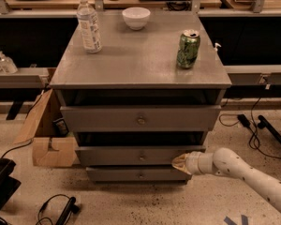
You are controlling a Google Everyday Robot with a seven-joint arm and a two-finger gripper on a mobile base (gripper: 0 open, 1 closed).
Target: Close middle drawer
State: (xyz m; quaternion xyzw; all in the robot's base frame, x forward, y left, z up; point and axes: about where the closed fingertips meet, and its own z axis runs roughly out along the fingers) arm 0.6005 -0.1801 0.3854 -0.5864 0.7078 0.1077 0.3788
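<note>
The grey cabinet (140, 74) stands in the middle of the view. The middle drawer (126, 154) is at 6 o'clock from the centre, under the top drawer (178, 118) and above the lowest drawer (117, 174). It is not fully shut: its front stands a little forward of the lowest front, and a dark gap shows above it. Its small knob (141, 157) is in the centre of the front.

The gripper (179, 162) is at 5 o'clock. It touches the right part of the middle drawer's front, at 3 o'clock from the knob. Its fingers look pressed together into one tan point and hold nothing. The white arm (243, 175) comes in from the lower right corner.

On top of the cabinet, a water bottle (89, 25) stands at 10 o'clock, a white bowl (136, 18) at 12 o'clock and a green can (188, 49) at 2 o'clock. A cardboard box (42, 130) lies on the floor at 9 o'clock from the drawers.
</note>
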